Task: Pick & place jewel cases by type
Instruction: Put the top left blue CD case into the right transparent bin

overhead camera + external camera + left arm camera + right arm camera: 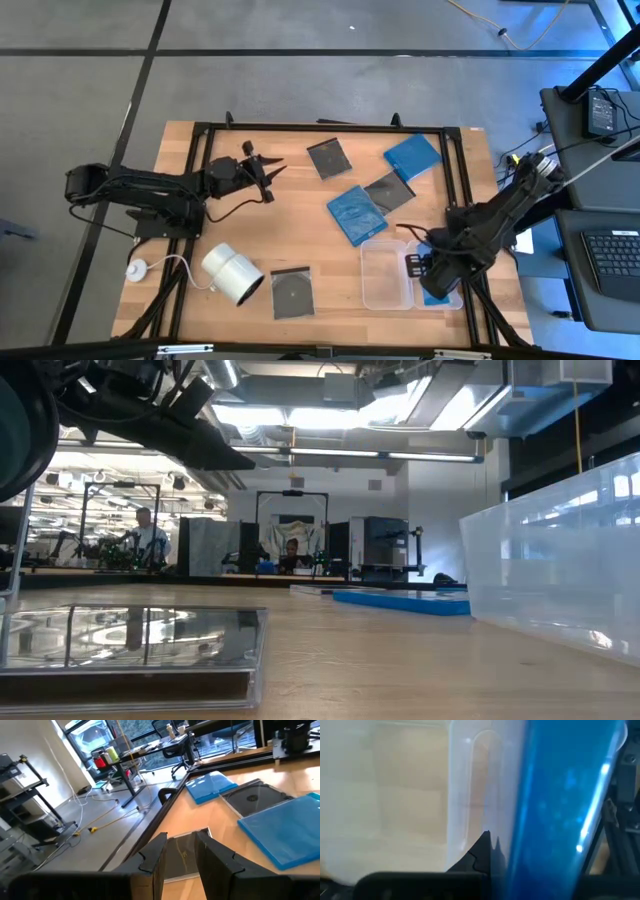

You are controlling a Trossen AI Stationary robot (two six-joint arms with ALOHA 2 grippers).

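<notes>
A flat bright blue plastic jewel case [560, 805] is clamped in the right claw [432, 272] over the clear rectangular plastic tray [386, 276] at 4 o'clock; the left claw [268, 172] is held slightly open and empty at 10 o'clock.

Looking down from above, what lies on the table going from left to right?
White cylinder → grey case with a disc → second grey case → blue case → another blue case → right end effector.

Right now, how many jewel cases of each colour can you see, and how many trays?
Blue cases: 3, two on the table, one in the right gripper over the right-hand tray.
Dark cases: 3.
Clear trays: 2, the other at.
White cylinder: 1.
Total: 9.
</notes>
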